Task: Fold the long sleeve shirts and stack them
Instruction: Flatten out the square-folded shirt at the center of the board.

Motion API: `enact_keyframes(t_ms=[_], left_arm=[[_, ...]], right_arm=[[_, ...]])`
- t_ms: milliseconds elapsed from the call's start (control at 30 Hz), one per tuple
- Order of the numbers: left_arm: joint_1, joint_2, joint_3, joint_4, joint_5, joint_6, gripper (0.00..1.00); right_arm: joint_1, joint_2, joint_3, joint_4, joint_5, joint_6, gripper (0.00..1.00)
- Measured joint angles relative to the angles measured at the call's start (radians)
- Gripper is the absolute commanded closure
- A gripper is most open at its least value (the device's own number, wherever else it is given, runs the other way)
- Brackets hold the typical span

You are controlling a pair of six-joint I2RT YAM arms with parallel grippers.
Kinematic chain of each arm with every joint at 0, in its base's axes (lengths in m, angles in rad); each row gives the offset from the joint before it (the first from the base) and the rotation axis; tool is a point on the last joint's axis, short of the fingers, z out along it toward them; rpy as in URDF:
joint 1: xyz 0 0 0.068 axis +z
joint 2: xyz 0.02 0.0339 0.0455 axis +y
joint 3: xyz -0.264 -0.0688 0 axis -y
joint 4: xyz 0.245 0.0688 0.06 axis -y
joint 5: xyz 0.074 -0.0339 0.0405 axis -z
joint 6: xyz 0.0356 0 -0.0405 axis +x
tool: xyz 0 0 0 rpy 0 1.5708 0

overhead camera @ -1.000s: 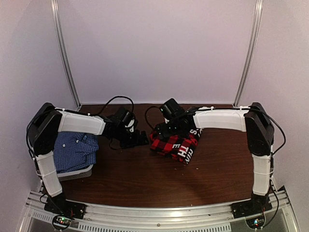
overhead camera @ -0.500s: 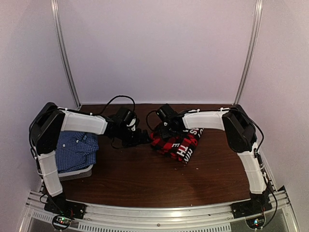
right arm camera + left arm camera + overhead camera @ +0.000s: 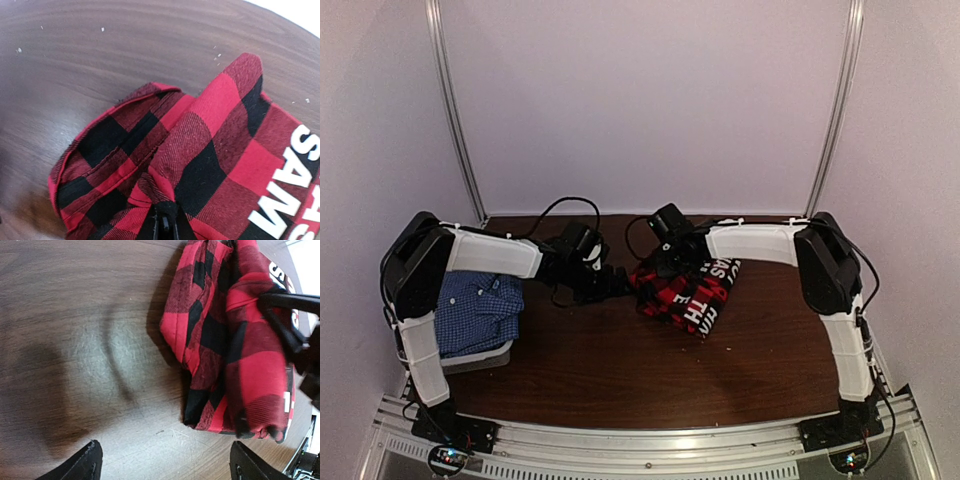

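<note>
The red-and-black plaid shirt [image 3: 690, 290] lies bunched and partly folded on the dark wooden tabletop [image 3: 620, 370], toward the far middle. White lettering [image 3: 285, 190] is shown on its right-hand part. The right claw [image 3: 163, 222] is pressed down onto the left portion of this shirt. Its jaws are drawn together to a narrow slit, and a raised fold of the plaid cloth is pinched between them. In the left wrist view, a black finger [image 3: 290, 301] of that claw is seen reaching across the upper part of the shirt.

The left claw [image 3: 165, 455] is held low over bare wood, just beside the left edge of the plaid shirt and apart from the cloth. Its jaws are spread wide, and only tabletop is seen between them.

The blue-and-white check shirt [image 3: 475, 312] is found at the left side of the tabletop. It looks folded and is rested on a pale grey basket [image 3: 490, 357]. In the overhead view it is partly covered by the left arm. The two shirts are set well apart.
</note>
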Motion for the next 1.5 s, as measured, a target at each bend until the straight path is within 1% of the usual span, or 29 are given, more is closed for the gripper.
enact_keyframes(t_ms=[67,133,200,300,333,467,600,667,767,900,967,1133,1200,1333,1433,1467,1500], left_arm=[[0.0,0.0,0.0,0.0,0.002,0.0,0.1],[0.0,0.0,0.0,0.001,0.006,-0.001,0.1],[0.0,0.0,0.001,0.0,0.009,-0.001,0.11],[0.0,0.002,0.003,0.002,0.014,-0.001,0.1],[0.0,0.003,0.003,0.002,0.016,-0.001,0.1],[0.0,0.017,0.015,0.005,0.021,-0.003,0.11],[0.0,0.039,0.031,0.006,0.027,-0.009,0.14],[0.0,0.059,0.051,0.007,0.033,-0.011,0.17],[-0.002,0.098,0.087,0.01,0.042,-0.013,0.21],[-0.008,0.143,0.131,0.01,0.051,-0.013,0.28],[-0.017,0.167,0.153,0.011,0.053,-0.011,0.3],[-0.049,0.193,0.186,0.006,0.058,-0.011,0.35],[-0.062,0.204,0.202,0.003,0.057,-0.011,0.4],[-0.088,0.221,0.221,-0.005,0.046,-0.013,0.55],[-0.1,0.242,0.248,-0.017,0.038,-0.015,0.65],[-0.103,0.249,0.257,-0.021,0.035,-0.017,0.69],[-0.105,0.255,0.266,-0.024,0.034,-0.018,0.73]], right_arm=[[-0.003,-0.025,-0.01,0.003,-0.008,0.0,0.92],[-0.009,-0.057,-0.022,0.008,-0.019,0.0,0.95],[-0.013,-0.081,-0.029,0.016,-0.03,0.003,0.96],[-0.016,-0.095,-0.04,0.029,-0.045,0.004,0.86],[-0.018,-0.098,-0.048,0.034,-0.049,0.007,0.86],[-0.022,-0.103,-0.077,0.045,-0.072,0.006,0.99],[-0.024,-0.115,-0.091,0.047,-0.078,0.014,1.0],[-0.026,-0.153,-0.129,0.052,-0.074,0.015,1.0],[-0.026,-0.262,-0.223,0.056,-0.063,0.021,1.0],[-0.029,-0.471,-0.372,0.069,-0.035,0.038,1.0],[-0.03,-0.582,-0.462,0.085,-0.016,0.057,1.0],[-0.03,-0.798,-0.709,0.105,0.025,0.121,1.0],[-0.031,-0.866,-0.816,0.101,0.035,0.155,0.98],[-0.032,-0.963,-0.983,0.09,0.04,0.222,0.94],[-0.032,-1.019,-1.074,0.089,0.036,0.268,0.86],[-0.032,-1.033,-1.094,0.089,0.032,0.281,0.81],[-0.032,-1.049,-1.117,0.088,0.027,0.294,0.75]])
